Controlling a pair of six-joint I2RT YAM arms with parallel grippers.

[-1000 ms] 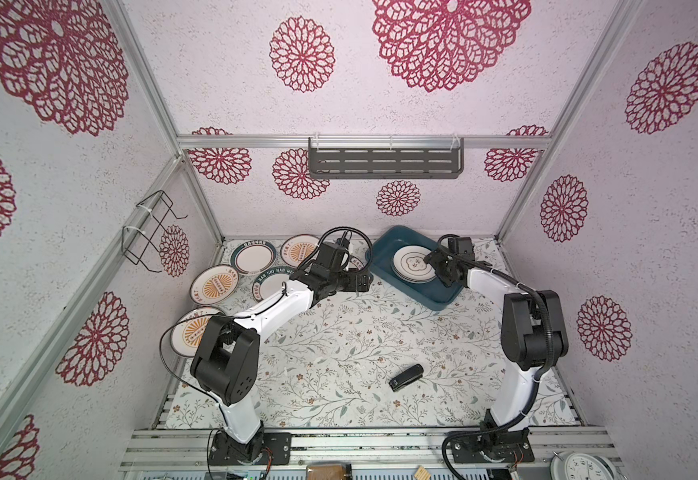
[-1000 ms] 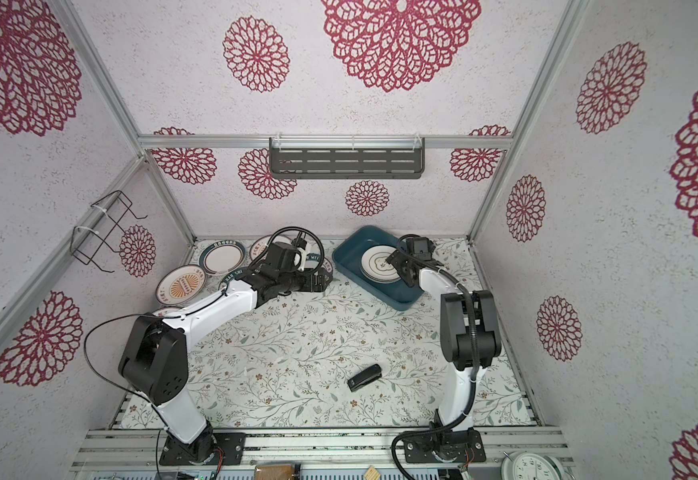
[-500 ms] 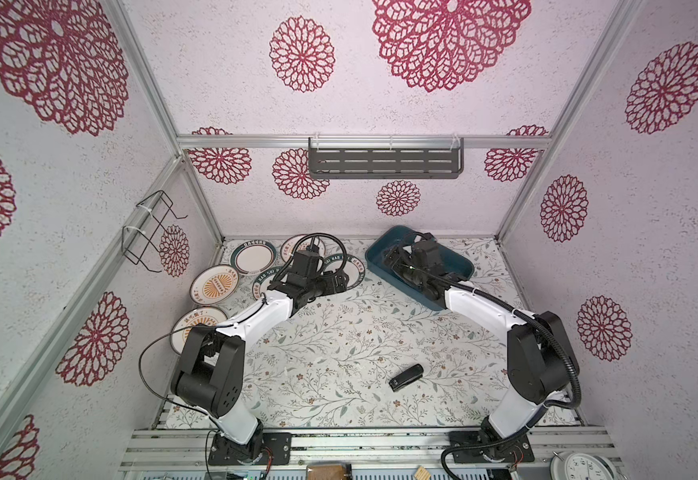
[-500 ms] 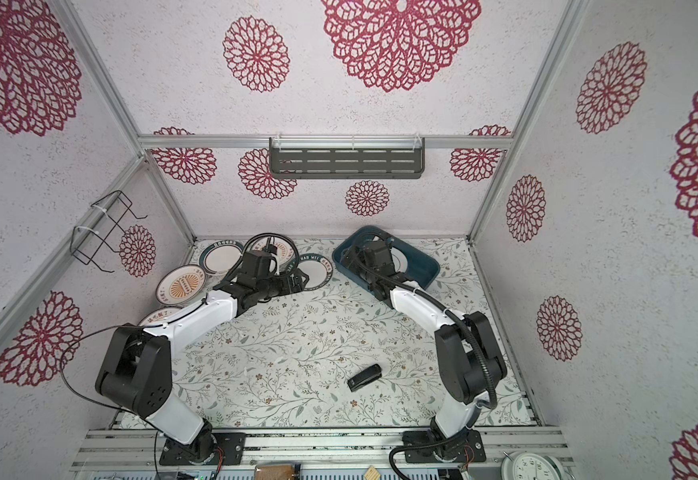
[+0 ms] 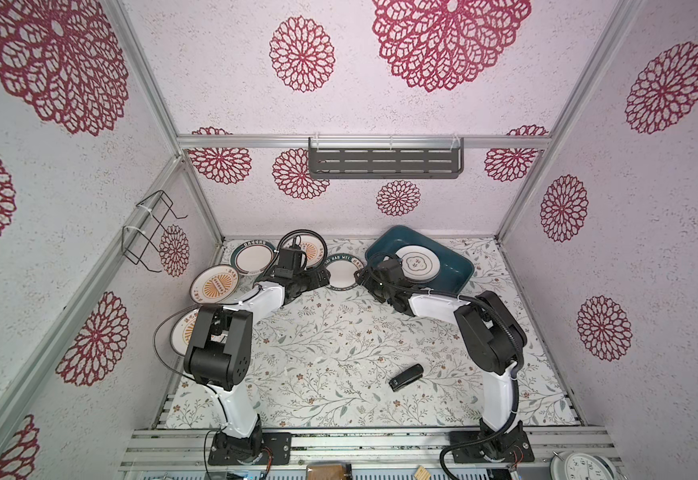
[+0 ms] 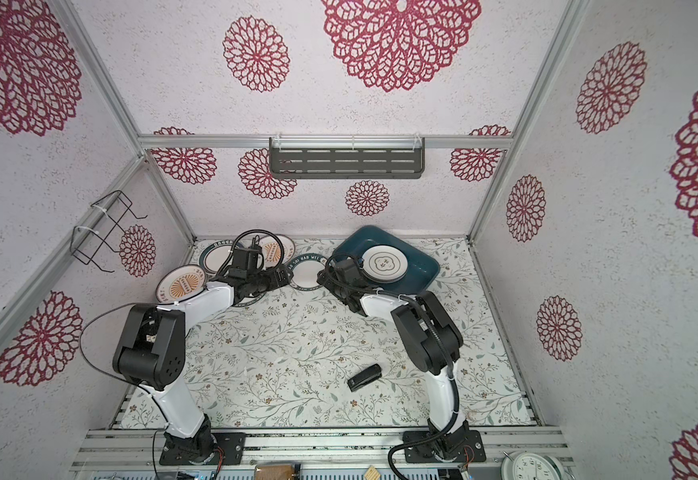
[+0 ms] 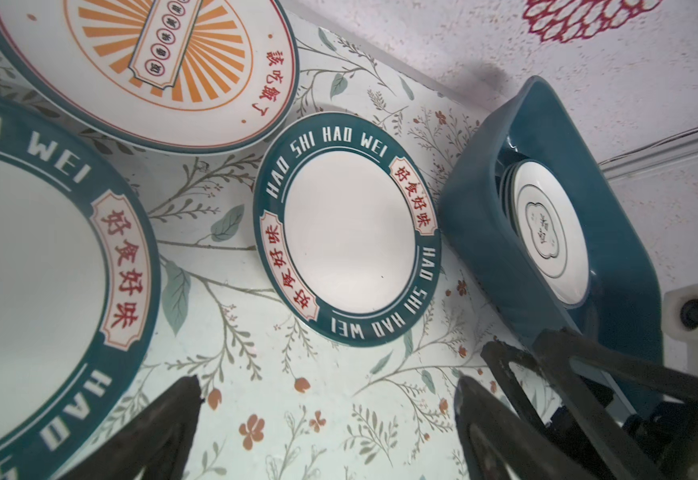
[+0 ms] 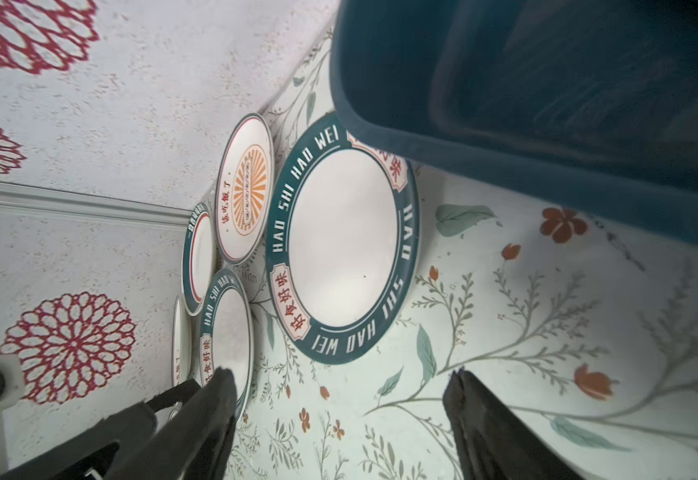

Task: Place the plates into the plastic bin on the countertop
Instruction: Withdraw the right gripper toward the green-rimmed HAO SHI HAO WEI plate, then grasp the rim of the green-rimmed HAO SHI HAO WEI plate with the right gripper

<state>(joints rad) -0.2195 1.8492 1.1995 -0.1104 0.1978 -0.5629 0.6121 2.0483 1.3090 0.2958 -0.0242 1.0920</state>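
Left gripper (image 7: 326, 399): jaws spread wide, nothing between them. It sits low over the countertop (image 5: 339, 353), tips aimed at the HAO SHI HAO WEI plate (image 7: 347, 228) but short of its teal rim.

Right gripper (image 8: 339, 395): jaws also spread and empty. It faces the same plate from the opposite side, tips short of the rim. In both top views the plate lies flat between the two grippers.

Plastic bin (image 5: 459, 268): on the countertop at the back, right of centre, set at an angle. The HAO SHI HAO WEI plate lies just beside its left end; I cannot tell whether they touch.

Stack of white plates (image 5: 417, 262): inside the bin around its middle. The top plate has a thin dark ring and a small centre emblem. The bin's right end is bare.

Still on the countertop, back left:
- larger lettered plate (image 7: 27, 249), partly under the left arm
- back sunburst plate (image 5: 316, 251), by the back wall
- corner teal-rimmed plate (image 5: 251, 258)
- left sunburst plate (image 5: 215, 283)
- half-hidden plate (image 5: 179, 334), behind the left arm's elbow

Small black object (image 5: 406, 377): on the front of the countertop, well apart from both grippers.
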